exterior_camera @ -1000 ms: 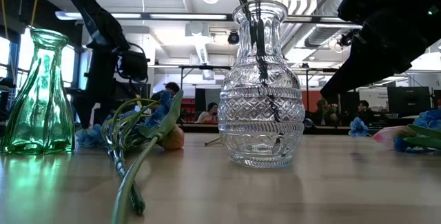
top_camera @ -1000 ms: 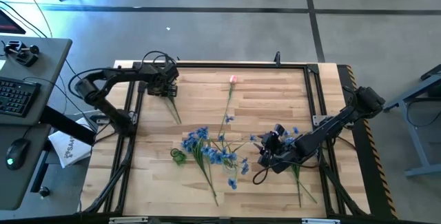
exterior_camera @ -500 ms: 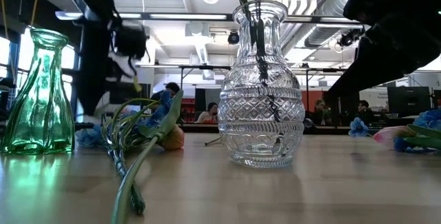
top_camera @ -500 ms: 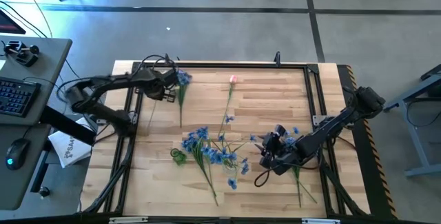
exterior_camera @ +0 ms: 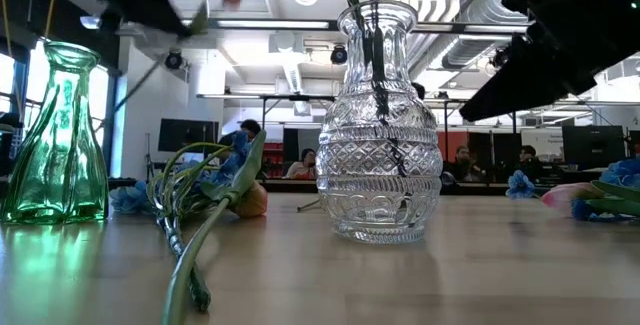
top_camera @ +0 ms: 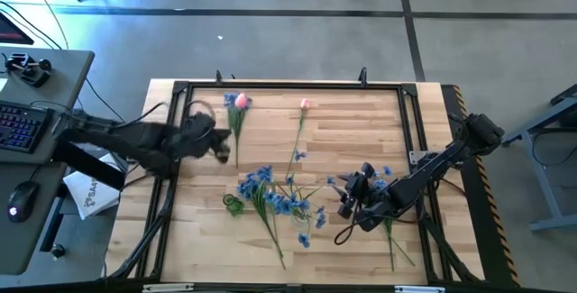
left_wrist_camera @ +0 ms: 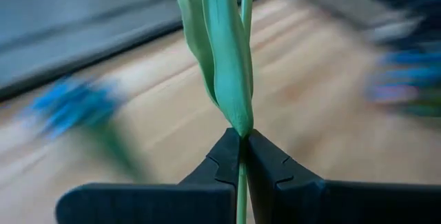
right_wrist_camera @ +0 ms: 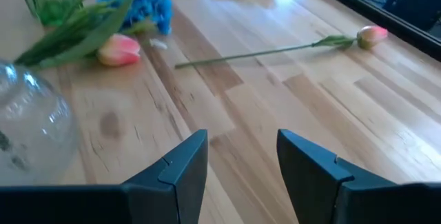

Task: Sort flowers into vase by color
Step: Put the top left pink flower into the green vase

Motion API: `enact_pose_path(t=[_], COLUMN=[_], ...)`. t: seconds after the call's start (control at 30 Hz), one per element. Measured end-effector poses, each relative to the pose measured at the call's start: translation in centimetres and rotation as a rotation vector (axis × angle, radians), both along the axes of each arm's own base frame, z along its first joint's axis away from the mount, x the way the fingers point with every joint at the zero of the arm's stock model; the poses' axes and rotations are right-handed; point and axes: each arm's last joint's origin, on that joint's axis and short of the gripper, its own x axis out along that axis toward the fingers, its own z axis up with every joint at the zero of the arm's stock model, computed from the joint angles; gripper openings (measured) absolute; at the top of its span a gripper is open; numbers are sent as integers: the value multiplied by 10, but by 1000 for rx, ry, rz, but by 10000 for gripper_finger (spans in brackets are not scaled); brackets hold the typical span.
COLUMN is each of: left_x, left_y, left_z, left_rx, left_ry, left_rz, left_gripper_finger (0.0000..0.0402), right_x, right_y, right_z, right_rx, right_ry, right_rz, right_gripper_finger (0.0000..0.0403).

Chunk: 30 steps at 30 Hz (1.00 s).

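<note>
My left gripper (top_camera: pixel 221 149) is at the table's left side, shut on a pink-budded flower (top_camera: pixel 240 102) whose stem runs toward the far edge. A blue blossom (top_camera: pixel 229 99) shows beside the bud; whether it belongs to that flower, I cannot tell. My right gripper (right_wrist_camera: pixel 241 148) hovers open at the right middle, touching nothing. In front of it stand a clear vase (exterior_camera: pixel 380 125) holding dark stems and a green vase (exterior_camera: pixel 60 135). Blue sprays (top_camera: pixel 270 194) and two pink tulips (right_wrist_camera: pixel 117 50), (right_wrist_camera: pixel 372 36) lie on the wood. My left gripper pinches the flower's thin green stem (left_wrist_camera: pixel 240 179) between its two fingertips, just below the base of a long leaf (left_wrist_camera: pixel 224 52). The fingers come from the table's left and lie across the stem. The flower is lifted clear of the table, bud end toward the far edge.
A black frame (top_camera: pixel 288 86) borders the wooden table top. A desk with a keyboard and mouse (top_camera: pixel 22 126) stands off the table's left side. Bare wood (top_camera: pixel 361 131) shows at the far right of the table.
My left gripper has shut on the stem at the far left, then risen and swung toward the table's right and near edges while turning. The flower has come off the table with it, its bud now raised. My right gripper has kept still.
</note>
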Motion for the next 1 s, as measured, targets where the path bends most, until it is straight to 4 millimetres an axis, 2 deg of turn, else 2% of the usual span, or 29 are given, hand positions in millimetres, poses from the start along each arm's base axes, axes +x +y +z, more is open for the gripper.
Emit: enact_pose_path(t=[0.13,0.2,0.33,0.43,0.67,0.8,1.0], left_x=[-1,-3,-15,-26,-42,-42,-40], left_y=[-45,-65,-99,-118,-142,-147,-150], left_z=[22,31,42,43,31,22,20], left_rx=[141,194,302,362,427,437,387], left_ry=[-165,-243,-332,-339,-309,-307,-339], left_rz=[-297,-380,-411,-401,-270,-194,-178], left_gripper_finger=[0,0,0,0,0,0,0], right_x=[3,6,11,15,20,21,25], right_y=[2,3,8,10,14,15,11], right_z=[3,5,12,17,25,27,28], right_rx=[3,-5,-19,-40,-93,-110,-119], right_ry=[-37,-54,-102,-133,-171,-178,-174], right_rz=[5,23,66,100,155,171,168], right_gripper_finger=[169,169,169,169,169,169,169])
